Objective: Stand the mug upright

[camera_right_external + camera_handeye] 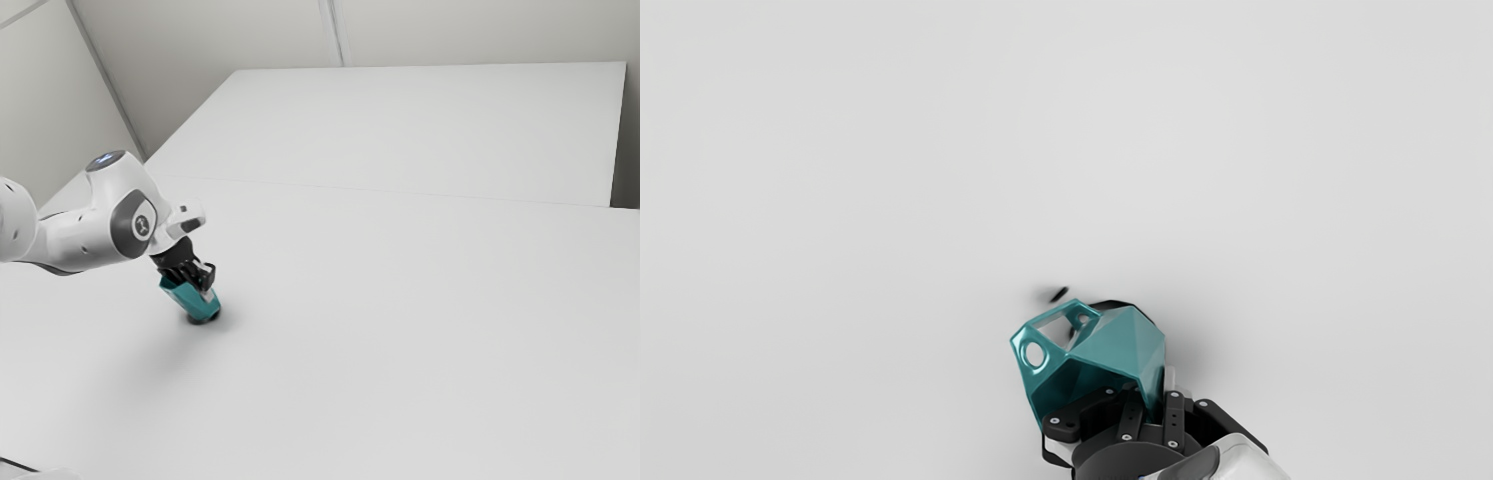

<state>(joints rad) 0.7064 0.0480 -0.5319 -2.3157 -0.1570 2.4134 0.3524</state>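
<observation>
Because the gripper (pixel 1155 388) pinches the wall of the faceted teal mug (pixel 1116 341), one finger inside its mouth, the mug leans with its base low at the surface (pixel 400 320); righting seems in hand, and next its base wants levelling before any release

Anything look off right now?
The mug leans rather than standing upright, its wall pinched by the end effector. Near it lies a small dark sliver, odd because I can't tell what it is.
</observation>
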